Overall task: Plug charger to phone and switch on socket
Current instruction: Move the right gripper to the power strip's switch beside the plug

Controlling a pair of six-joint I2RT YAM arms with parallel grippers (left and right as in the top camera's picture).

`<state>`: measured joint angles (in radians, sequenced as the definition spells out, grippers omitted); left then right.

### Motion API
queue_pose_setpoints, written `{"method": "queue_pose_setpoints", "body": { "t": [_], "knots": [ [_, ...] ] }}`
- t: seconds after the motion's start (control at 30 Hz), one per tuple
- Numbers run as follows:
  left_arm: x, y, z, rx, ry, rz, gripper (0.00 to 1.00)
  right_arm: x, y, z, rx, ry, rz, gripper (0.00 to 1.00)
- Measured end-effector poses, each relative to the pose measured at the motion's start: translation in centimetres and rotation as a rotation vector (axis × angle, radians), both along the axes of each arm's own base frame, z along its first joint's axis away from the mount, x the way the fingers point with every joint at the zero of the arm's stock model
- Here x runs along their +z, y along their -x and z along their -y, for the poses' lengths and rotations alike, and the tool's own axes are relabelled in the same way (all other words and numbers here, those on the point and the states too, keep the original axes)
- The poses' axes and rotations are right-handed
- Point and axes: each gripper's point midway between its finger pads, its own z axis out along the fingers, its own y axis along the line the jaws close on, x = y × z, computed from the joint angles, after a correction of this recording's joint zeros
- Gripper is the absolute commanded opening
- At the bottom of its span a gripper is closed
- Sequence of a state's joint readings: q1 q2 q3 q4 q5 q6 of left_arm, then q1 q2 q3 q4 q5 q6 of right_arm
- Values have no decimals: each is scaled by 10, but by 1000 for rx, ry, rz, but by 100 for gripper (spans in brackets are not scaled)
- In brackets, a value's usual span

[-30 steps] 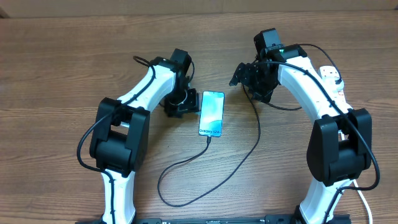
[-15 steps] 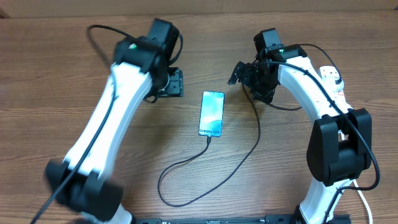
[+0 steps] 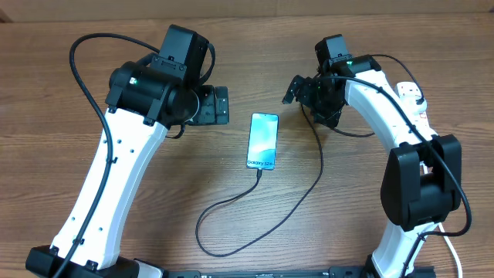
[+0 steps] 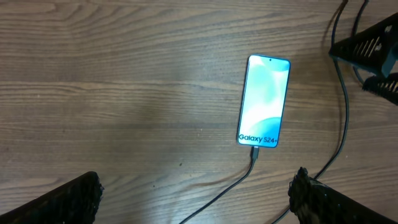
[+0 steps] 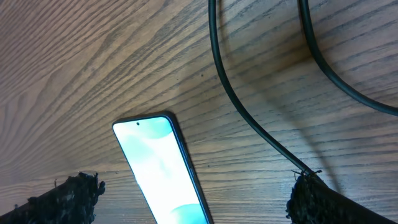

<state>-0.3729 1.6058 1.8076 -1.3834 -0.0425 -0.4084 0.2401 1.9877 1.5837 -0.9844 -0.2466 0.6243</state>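
The phone (image 3: 262,141) is lying flat on the wooden table (image 3: 46,154) between the two arms, with its screen glowing light blue. The charger (image 4: 253,158) is running from the phone's lower end, and its connector seems to be sitting in the port already. The left gripper (image 3: 222,106) is hovering high above the table, to the phone's upper left, with its fingers spread wide and nothing between them. The right gripper (image 3: 295,89) is hanging near the upper right, also released and empty. The socket (image 3: 414,96) is lying at the far right, half hidden behind the right arm. I am judging the phone to be light, thin and slippery, so it is better taken by its long edges. The cable is looking soft and limp, so the stiff part near the connector is the place to hold it. The socket's switch is probably needing only a firm push with one fingertip.
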Motion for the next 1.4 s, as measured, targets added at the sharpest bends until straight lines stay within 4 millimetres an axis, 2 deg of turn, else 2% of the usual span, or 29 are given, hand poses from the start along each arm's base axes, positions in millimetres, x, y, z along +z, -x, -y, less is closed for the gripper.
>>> {"method": "queue_pose_setpoints", "body": {
  "t": [0.2,0.27,0.33,0.47,0.6,0.67,0.87,1.0,1.1,1.2,1.27,1.4],
  "knots": [
    [0,0,0,0,0,0,100,5,-3,1,27,-9,17,100],
    [0,0,0,0,0,0,99,15,-9,5,32,-13,35,100],
    [0,0,0,0,0,0,100,34,-22,14,26,-18,78,100],
    [0,0,0,0,0,0,99,80,-54,51,-9,-17,197,100],
    [0,0,0,0,0,0,99,111,-74,100,-52,9,290,100],
    [0,0,0,0,0,0,100,118,-78,128,-72,31,322,100],
    [0,0,0,0,0,0,100,115,-69,213,-153,121,319,100],
    [0,0,0,0,0,0,99,111,-52,275,-262,187,284,100],
    [0,0,0,0,0,0,99,108,-37,312,-332,227,258,100],
    [0,0,0,0,0,0,100,102,-26,340,-379,259,243,100],
    [0,0,0,0,0,0,100,93,-19,351,-387,270,227,100],
    [0,0,0,0,0,0,100,70,-9,352,-329,266,197,100]
  ]
}}
